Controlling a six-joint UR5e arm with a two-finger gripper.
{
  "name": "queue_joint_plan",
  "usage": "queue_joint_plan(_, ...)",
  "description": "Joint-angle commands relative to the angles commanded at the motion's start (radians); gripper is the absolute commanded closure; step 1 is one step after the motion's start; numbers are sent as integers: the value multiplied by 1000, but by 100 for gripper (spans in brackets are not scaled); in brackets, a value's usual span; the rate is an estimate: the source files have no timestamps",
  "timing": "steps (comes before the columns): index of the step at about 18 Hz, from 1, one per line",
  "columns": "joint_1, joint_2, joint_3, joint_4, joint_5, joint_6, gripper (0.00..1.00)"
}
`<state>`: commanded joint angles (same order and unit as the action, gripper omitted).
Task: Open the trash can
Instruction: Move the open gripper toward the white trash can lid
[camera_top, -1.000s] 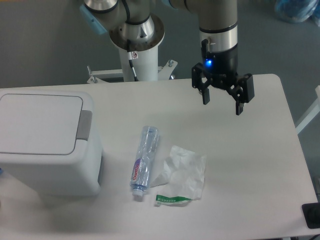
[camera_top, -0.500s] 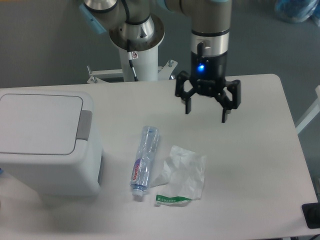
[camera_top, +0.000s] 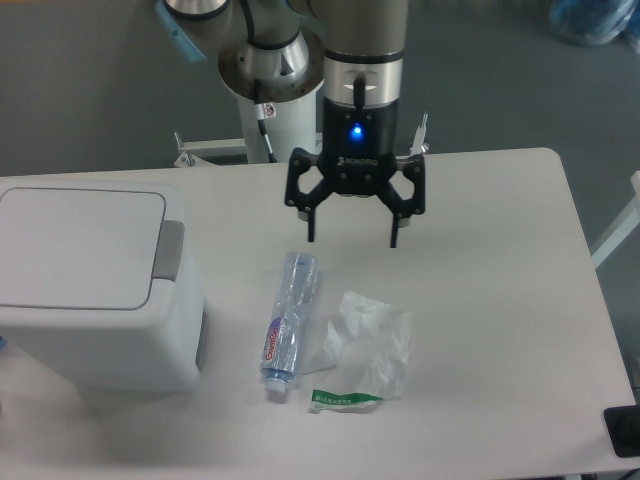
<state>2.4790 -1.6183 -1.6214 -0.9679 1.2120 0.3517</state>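
The trash can (camera_top: 95, 290) is a large boxy white bin at the table's left edge. Its flat lid (camera_top: 80, 248) is down, and the grey push-button tab (camera_top: 170, 250) sits on the lid's right side. My gripper (camera_top: 353, 240) hangs open and empty over the middle of the table, to the right of the can and above the far end of the bottle. Its two black fingers are spread wide. It touches nothing.
A crushed clear plastic bottle (camera_top: 287, 324) lies beside the can. A crumpled clear wrapper (camera_top: 368, 342) and a green-edged label strip (camera_top: 344, 400) lie to its right. The robot's white base pedestal (camera_top: 272, 85) stands behind the table.
My gripper has moved left across the table, from the far right side toward the middle, staying open. The can, bottle and wrapper have not moved.
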Motion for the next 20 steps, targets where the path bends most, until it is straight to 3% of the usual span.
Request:
queue_joint_plan(4, -47, 0, -5, 0, -31, -82, 0)
queue_joint_plan(20, -137, -12, -37, 0, -31, -105, 0)
